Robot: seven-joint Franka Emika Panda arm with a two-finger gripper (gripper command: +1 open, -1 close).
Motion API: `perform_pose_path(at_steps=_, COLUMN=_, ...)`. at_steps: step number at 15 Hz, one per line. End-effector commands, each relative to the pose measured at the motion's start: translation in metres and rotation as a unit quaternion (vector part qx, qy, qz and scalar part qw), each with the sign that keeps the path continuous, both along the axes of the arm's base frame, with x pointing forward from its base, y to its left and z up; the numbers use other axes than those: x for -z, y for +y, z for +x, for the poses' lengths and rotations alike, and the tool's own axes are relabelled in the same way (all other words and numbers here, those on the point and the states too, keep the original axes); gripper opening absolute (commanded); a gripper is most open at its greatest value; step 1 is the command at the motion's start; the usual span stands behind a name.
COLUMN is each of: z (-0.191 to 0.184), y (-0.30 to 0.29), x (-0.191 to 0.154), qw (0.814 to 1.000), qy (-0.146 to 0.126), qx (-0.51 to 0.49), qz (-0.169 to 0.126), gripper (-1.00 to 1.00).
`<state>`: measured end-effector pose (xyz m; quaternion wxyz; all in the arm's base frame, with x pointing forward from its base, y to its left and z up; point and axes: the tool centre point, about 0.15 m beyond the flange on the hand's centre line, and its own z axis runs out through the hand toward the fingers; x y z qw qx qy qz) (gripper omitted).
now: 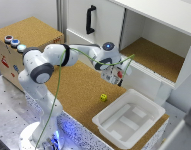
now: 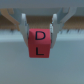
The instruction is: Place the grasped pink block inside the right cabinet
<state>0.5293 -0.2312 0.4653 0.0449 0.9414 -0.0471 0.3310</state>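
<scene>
We see a white robot arm (image 1: 50, 60) made of fat round parts with grey rings at its joints. A thin green cable (image 1: 59, 87) runs along it. A blue light glows on its wrist (image 1: 108, 46) and at its round base (image 1: 42, 140). Its gripper (image 2: 38, 29) fingers (image 2: 23, 25) look pale grey, though that picture is blurry.

bench (image 1: 77, 90): cork-brown top, runs diag. across the exterior view
floor (image 1: 7, 107): speckled grey-white, lower part of exterior view's left
wooden box (image 1: 25, 42): cork top, w/ round buttons (image 1: 14, 42) at its corner; exterior view's left, behind bench
cabinet door (image 1: 95, 22): white, black vert. handle (image 1: 90, 19)
wall (image 1: 20, 10): plain pale, behind box
light: even, soft, no hard shadows
wrist view backgrnd: blurred, pale grey
</scene>
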Motion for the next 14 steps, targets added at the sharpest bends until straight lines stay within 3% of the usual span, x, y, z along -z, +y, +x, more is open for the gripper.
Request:
perform_pose_path(at_steps=1, z=0.090, y=-0.036, x=-0.060, qw=0.999, qy=-0.005, qx=-0.010, qz=0.031, gripper=-1.00)
perform_pose_path(at_steps=3, z=0.112, y=-0.039, x=-0.066, qw=0.999, qy=0.001, qx=-0.014, qz=0.029, gripper=-1.00)
perform_pose_path(at_steps=8, z=0.153, y=-0.044, x=-0.043, qw=0.999, qy=0.035, qx=-0.003, qz=0.022, gripper=-1.00)
perform_pose_path(at_steps=13, z=0.174, y=-0.035, x=-0.029, qw=0.999, qy=0.039, qx=-0.003, qz=0.005, gripper=-1.00)
perform_pose_path(at_steps=14, z=0.170, y=-0.036, x=-0.031, qw=0.999, qy=0.039, qx=0.005, qz=0.005, gripper=1.00)
